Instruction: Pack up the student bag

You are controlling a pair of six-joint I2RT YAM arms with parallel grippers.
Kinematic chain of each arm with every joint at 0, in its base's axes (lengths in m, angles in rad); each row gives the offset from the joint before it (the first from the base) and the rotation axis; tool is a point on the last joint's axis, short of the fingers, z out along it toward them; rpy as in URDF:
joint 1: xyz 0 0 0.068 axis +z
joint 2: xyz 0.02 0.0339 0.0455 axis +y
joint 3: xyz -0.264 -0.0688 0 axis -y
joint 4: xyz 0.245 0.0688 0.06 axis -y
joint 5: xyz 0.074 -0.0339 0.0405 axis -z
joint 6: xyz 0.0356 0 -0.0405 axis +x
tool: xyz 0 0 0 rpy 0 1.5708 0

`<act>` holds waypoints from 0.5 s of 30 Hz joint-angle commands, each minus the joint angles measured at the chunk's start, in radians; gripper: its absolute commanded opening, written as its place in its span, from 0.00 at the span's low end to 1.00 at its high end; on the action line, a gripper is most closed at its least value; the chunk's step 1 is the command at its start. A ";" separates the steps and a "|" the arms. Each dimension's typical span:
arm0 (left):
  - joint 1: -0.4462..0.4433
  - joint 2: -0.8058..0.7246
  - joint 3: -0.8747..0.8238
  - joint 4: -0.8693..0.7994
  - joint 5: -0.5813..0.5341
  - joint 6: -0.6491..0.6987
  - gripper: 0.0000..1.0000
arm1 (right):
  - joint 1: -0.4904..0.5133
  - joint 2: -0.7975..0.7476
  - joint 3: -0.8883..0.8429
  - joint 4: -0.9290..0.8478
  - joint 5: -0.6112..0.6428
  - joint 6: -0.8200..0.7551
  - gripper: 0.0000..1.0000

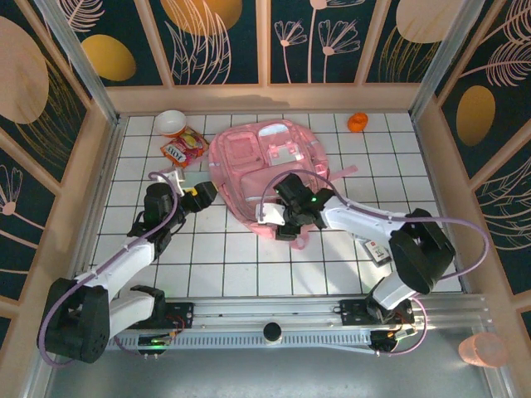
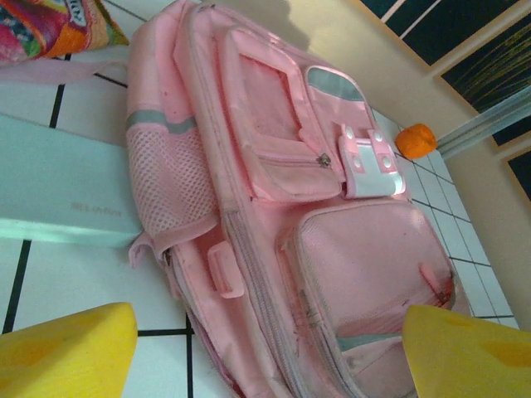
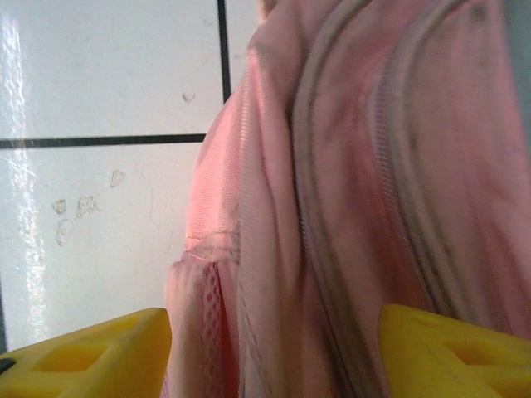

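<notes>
Bag (image 1: 267, 157) lies flat on bench (image 1: 224, 253), pockets up. Left claw (image 2: 270, 352) apart beside it; right claw (image 3: 274, 352) apart, astride its near edge. Step is likely opening the bag; next needs a firm pinch on fabric or zip.

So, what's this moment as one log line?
student bag: flat on table | left gripper: open, beside bag | right gripper: open, over bag's near edge

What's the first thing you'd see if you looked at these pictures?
The big pink backpack, lying flat in the middle of the white tiled table. Then the bright snack packet by a bowl at the far left, and a small orange thing at the far right.
</notes>
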 commanded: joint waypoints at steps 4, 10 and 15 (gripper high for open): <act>0.006 -0.012 -0.026 0.074 -0.009 -0.054 0.82 | 0.010 0.076 0.014 0.087 0.031 -0.063 0.66; 0.006 0.004 -0.009 0.057 -0.016 -0.040 0.81 | 0.010 0.102 0.001 0.131 0.075 -0.041 0.17; 0.007 -0.003 0.012 0.019 -0.004 0.009 0.79 | -0.030 -0.024 0.135 -0.021 -0.021 -0.045 0.00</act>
